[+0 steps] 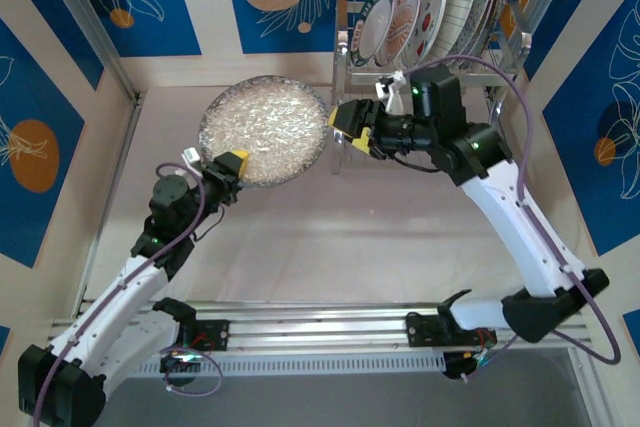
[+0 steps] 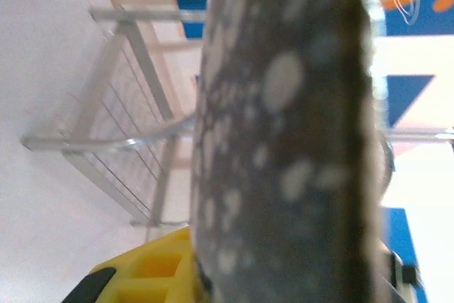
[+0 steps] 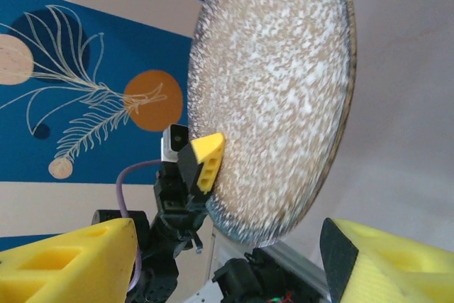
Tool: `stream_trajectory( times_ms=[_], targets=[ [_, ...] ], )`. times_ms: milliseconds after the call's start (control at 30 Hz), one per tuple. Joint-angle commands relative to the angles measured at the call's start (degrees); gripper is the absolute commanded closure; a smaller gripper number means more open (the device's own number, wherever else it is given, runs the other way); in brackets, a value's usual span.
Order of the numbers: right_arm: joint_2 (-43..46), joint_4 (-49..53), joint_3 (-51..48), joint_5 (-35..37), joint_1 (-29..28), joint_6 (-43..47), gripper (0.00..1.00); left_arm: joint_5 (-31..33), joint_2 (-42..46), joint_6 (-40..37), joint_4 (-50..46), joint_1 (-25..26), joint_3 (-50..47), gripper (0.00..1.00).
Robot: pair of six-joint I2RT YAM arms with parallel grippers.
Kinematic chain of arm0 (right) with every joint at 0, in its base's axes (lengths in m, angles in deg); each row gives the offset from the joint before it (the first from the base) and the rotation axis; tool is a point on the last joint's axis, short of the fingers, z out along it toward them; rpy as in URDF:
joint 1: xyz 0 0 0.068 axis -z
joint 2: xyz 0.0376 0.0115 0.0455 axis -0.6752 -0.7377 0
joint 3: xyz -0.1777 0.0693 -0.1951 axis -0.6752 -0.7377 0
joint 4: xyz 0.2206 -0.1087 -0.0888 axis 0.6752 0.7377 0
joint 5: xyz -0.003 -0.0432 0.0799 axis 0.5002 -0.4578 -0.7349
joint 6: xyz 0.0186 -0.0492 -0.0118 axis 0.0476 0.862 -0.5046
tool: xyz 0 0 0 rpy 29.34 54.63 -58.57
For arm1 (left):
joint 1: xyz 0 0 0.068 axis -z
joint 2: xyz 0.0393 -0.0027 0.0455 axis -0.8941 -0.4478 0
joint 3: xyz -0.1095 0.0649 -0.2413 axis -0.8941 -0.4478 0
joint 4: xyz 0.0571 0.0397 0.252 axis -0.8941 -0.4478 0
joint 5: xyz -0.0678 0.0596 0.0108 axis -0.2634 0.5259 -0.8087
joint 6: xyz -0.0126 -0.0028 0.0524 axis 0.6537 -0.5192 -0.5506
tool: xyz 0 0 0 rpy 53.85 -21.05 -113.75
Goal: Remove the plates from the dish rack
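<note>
Left tool [image 1: 235,160] clamps speckled plate [image 1: 265,130], rack [image 1: 343,52] beyond

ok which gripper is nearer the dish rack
Right. The right gripper is open right beside the dish rack; the left gripper grips the speckled plate by its rim, farther left.

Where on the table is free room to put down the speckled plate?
Free: the wide bare table in the middle, in front of the dish rack. Crowded: the back right, around the rack and the open right hand, and where the left hand holds the speckled plate.
</note>
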Motion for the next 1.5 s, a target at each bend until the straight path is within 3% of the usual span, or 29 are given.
stream_trajectory(
  times_ms=[0, 167, 467, 800, 1467],
  targets=[
    [4.46, -7.01, -3.59, 3.27, -0.95, 2.36, 0.30, 5.76, 2.76, -5.97, 7.06, -1.73, 7.60, 1.00],
    [11.23, -17.29, -12.96, 6.42, -3.57, 9.66, 0.29, 7.03, -0.60, -7.44, 7.25, -5.91, 6.51, 1.00],
    [23.57, -30.54, -29.11, 11.77, -6.14, 19.41, 0.25, -1.30, -10.10, -8.20, 15.18, -14.00, 4.73, 1.00],
    [25.59, -31.51, -32.44, 11.33, -7.50, 23.09, 0.24, -8.07, -19.89, -9.42, 20.63, -19.64, 1.77, 1.00],
    [23.27, -30.61, -31.68, 13.27, -8.43, 24.39, 0.23, -15.68, -44.15, -10.64, 35.53, -23.17, 4.83, 1.00]
  ],
)
